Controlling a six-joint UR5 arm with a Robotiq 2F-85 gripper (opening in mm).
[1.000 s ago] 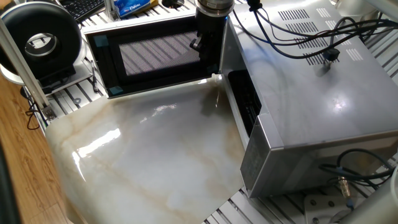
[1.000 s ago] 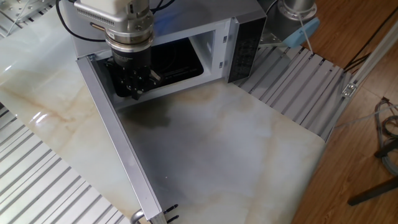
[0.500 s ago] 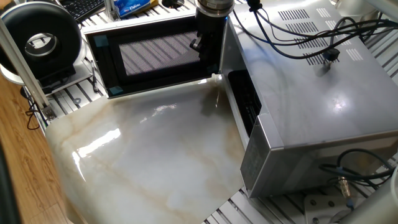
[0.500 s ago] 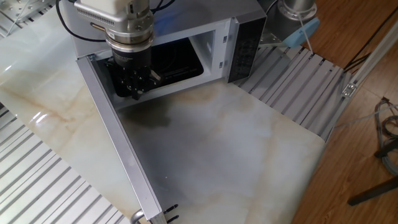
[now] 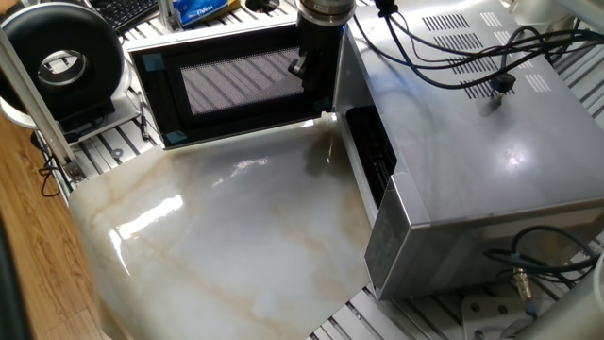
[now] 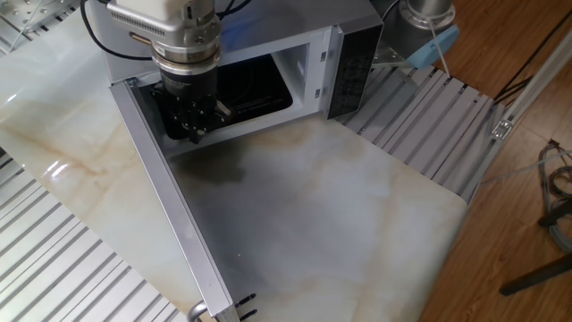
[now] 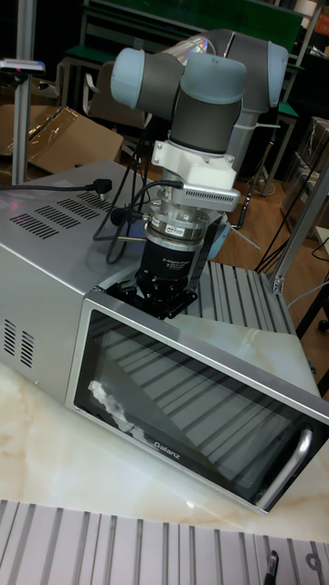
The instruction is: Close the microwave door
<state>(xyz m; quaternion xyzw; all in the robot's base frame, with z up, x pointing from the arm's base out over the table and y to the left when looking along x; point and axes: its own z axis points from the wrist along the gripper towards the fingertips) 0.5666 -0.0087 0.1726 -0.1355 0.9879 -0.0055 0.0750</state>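
Door open wide, my tool low at the hinge end.

One fixed view: microwave door (image 5: 231,83) swung out from microwave (image 5: 472,151).
Other fixed view: tool (image 6: 191,125), fingers seemingly together, can't confirm.
Tall view: pushing near hinge risks slipping, jamming.

A round black-and-white device (image 5: 64,59) stands by a keyboard (image 5: 127,11).

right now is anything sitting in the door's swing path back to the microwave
Only the gripper itself: it hangs on the inner side of the open microwave door, near the hinge end, in front of the microwave cavity, so it is inside the swing path. The marble surface the door sweeps over shows nothing else.
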